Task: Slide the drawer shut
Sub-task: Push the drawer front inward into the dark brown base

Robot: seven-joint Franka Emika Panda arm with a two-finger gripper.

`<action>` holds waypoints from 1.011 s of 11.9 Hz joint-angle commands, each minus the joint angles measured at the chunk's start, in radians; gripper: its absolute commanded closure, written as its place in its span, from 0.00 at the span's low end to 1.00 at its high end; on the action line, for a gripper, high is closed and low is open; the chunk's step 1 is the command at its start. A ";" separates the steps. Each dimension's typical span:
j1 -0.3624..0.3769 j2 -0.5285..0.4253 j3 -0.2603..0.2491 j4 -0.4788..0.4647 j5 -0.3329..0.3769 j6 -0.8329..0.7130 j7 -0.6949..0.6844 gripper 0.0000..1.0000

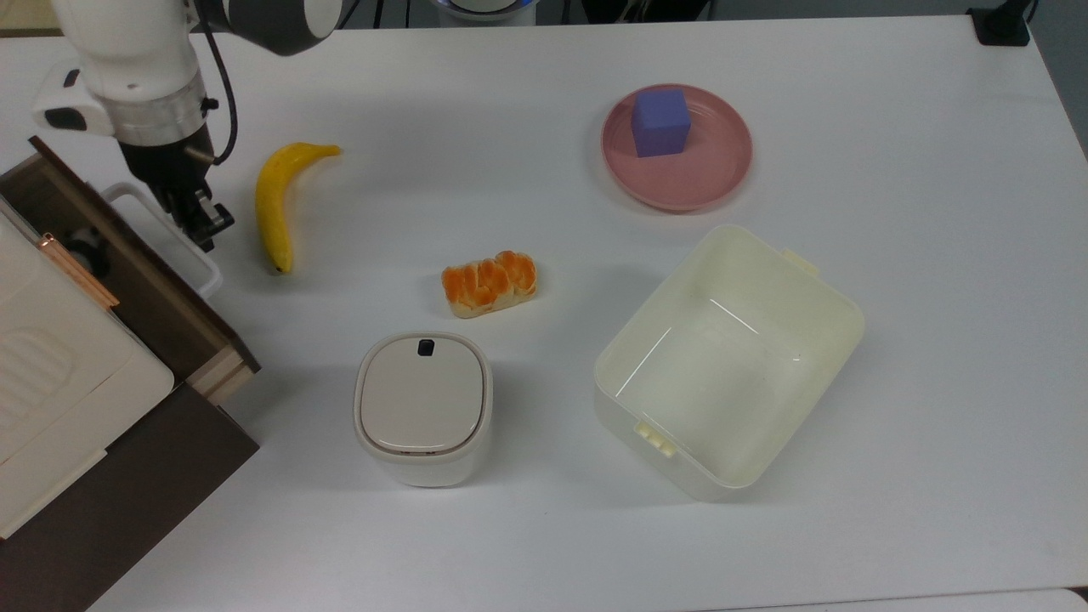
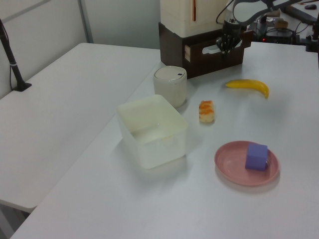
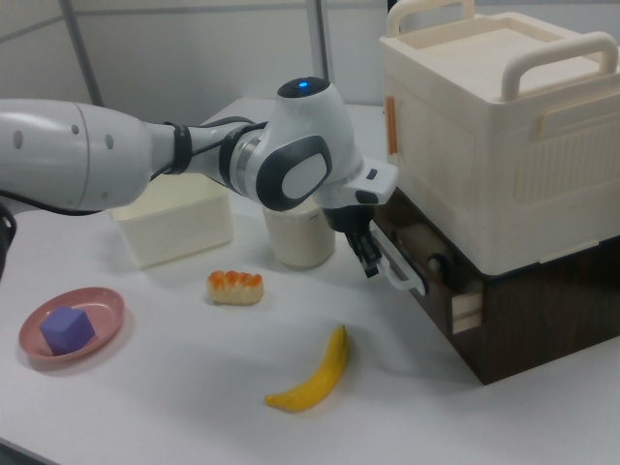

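The drawer point(image 1: 170, 297), with its dark brown front and white loop handle point(image 1: 161, 229), sticks a short way out of the brown cabinet at the top view's left. A narrow gap behind the front panel shows a toy panda point(image 1: 83, 252) inside. My gripper point(image 1: 208, 228) is shut and empty, its tips resting against the outer side of the handle. In the right view the gripper point(image 3: 370, 263) touches the handle point(image 3: 402, 271) in front of the drawer point(image 3: 455, 291). The left view has the gripper point(image 2: 225, 47) at the drawer front point(image 2: 199, 52).
A banana point(image 1: 274, 204) lies just to the top view's right of the gripper. Further right are a piece of orange bread point(image 1: 489, 283), a small lidded box point(image 1: 422, 408), a large cream bin point(image 1: 727, 357) and a pink plate point(image 1: 680, 187) holding a purple cube point(image 1: 660, 121). A cream case point(image 1: 51, 374) tops the cabinet.
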 commanded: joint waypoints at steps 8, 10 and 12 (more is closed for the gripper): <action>-0.010 0.143 -0.005 0.153 -0.093 0.109 0.007 1.00; -0.010 0.158 -0.005 0.180 -0.093 0.109 0.008 1.00; -0.010 0.167 -0.005 0.188 -0.094 0.109 0.007 1.00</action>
